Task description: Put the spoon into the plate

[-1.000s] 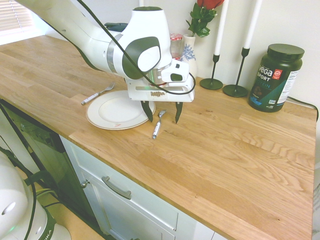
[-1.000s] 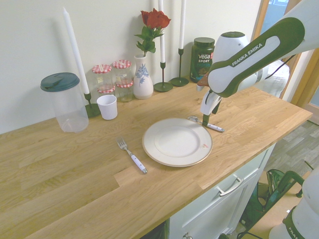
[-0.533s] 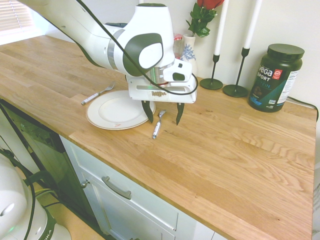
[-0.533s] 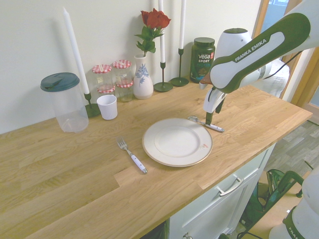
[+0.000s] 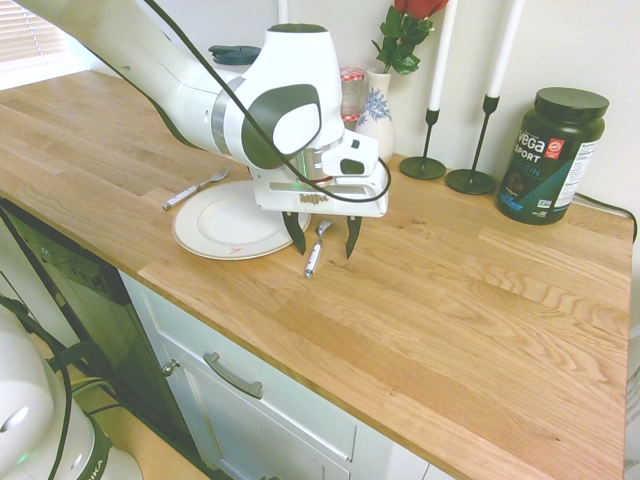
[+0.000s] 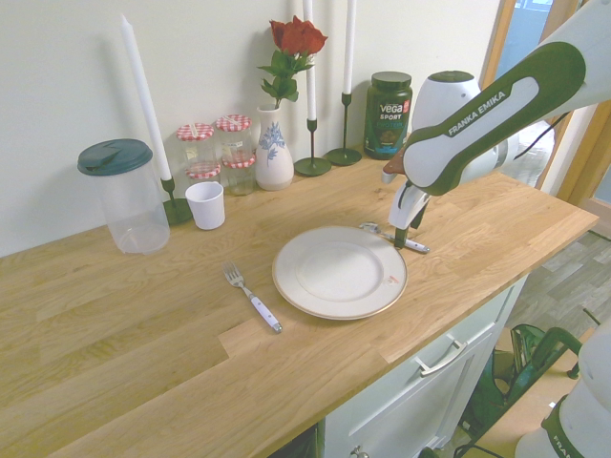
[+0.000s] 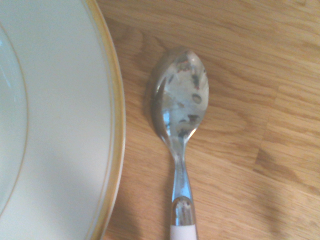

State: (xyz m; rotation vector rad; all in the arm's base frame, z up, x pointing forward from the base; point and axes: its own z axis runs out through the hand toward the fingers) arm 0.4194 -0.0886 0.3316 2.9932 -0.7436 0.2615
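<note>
A pale wall (image 6: 57, 57) backs the wooden worktop (image 5: 450, 330), its planks lightly striped (the grain swirls in places). White cabinets (image 5: 230, 360) with metal handles sit below; a slatted blind (image 5: 28, 35) covers a bright window.

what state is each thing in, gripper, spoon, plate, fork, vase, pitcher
gripper: open, holding nothing
spoon: lying on the counter beside the plate
plate: upright, no cutlery on it
fork: lying on the counter
vase: upright, holding red flowers
pitcher: upright, lid on
</note>
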